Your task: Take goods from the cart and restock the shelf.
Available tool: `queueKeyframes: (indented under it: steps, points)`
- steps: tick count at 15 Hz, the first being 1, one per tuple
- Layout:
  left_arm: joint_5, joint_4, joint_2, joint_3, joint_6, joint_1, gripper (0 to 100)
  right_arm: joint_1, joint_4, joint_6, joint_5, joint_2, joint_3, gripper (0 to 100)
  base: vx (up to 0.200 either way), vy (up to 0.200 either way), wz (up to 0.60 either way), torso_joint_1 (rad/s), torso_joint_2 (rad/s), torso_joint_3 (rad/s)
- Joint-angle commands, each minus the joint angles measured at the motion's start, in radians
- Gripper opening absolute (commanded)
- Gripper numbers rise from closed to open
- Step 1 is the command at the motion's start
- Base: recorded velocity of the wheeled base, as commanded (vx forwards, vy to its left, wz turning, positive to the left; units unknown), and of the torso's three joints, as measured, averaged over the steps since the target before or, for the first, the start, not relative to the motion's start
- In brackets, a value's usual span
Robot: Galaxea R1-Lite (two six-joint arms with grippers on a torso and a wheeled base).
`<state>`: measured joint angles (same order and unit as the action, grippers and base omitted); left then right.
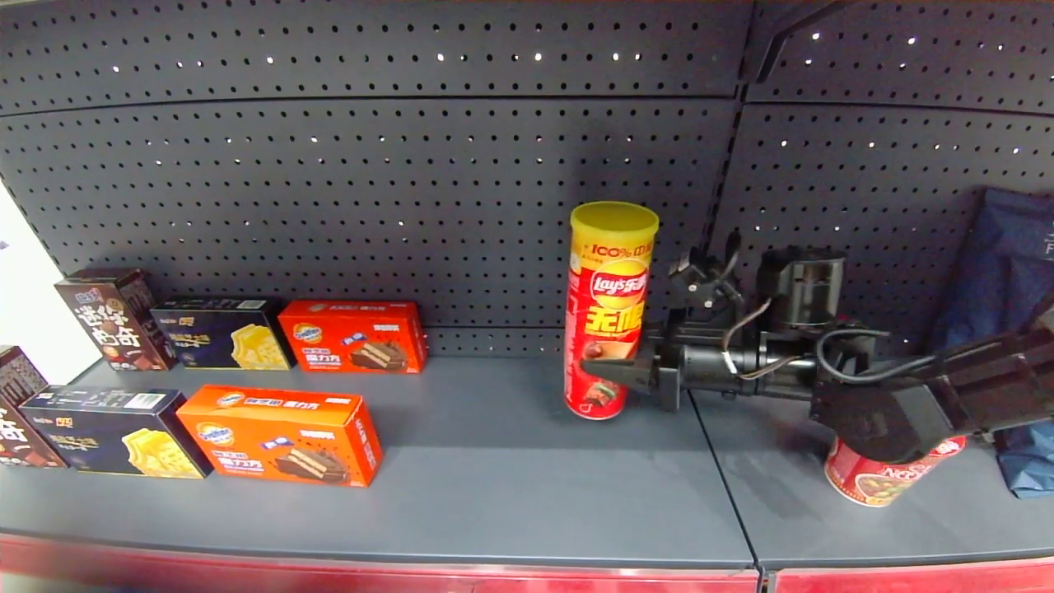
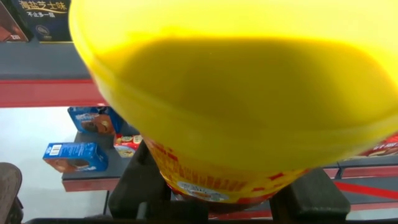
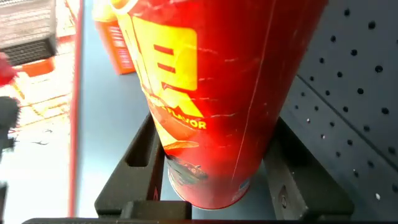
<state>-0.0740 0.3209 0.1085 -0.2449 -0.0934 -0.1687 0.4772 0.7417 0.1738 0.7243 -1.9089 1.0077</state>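
On the left panel of the grey shelf (image 1: 494, 461), the potato-chip can (image 1: 611, 313) is stood upright, near the pegboard back (image 1: 370, 181). It is clamped low on its red body by the right gripper (image 1: 613, 371), which is closed on it from both sides. A second, yellow-lidded can (image 2: 236, 93) is held in the left gripper (image 2: 224, 193), likewise closed on it. Orange biscuit boxes (image 1: 354, 333) are set well apart, toward the left.
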Motion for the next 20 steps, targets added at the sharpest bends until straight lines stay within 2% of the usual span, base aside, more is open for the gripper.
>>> queueKeyframes:
  steps: [1, 4, 7, 12, 15, 20]
  points:
    - [-0.001, 0.000, 0.000, -0.002, 0.000, 0.000, 0, 0.003, -0.005, 0.000, 0.000, 0.179, -0.110, 0, 0.000, 0.000, 0.00, 0.000, 0.00, 0.000]
    - [0.000, 0.000, 0.000, -0.004, 0.003, 0.000, 0, 0.001, -0.004, 0.003, 0.000, 0.324, -0.254, 0, 0.000, 0.000, 0.00, 0.000, 0.00, 0.000]
    - [-0.001, 0.000, -0.001, -0.002, 0.003, 0.000, 0, 0.000, 0.021, 0.004, -0.002, 0.366, -0.365, 0, 0.000, 0.000, 0.00, 0.000, 0.00, 0.000]
    - [0.000, 0.000, -0.001, 0.010, 0.009, 0.000, 0, -0.006, 0.212, 0.001, -0.002, 0.326, -0.566, 0, 0.000, 0.000, 0.00, 0.000, 0.00, 0.000]
    - [-0.001, 0.001, -0.001, 0.009, 0.009, 0.000, 0, -0.008, 0.300, 0.000, -0.003, 0.266, -0.603, 0, 0.000, 0.000, 0.00, 0.000, 0.00, 0.000]
    - [-0.004, 0.001, -0.001, 0.006, 0.009, 0.000, 0, 0.001, 0.343, 0.000, -0.008, 0.177, -0.589, 0, 0.000, 0.000, 0.00, 0.000, 0.00, 0.000]
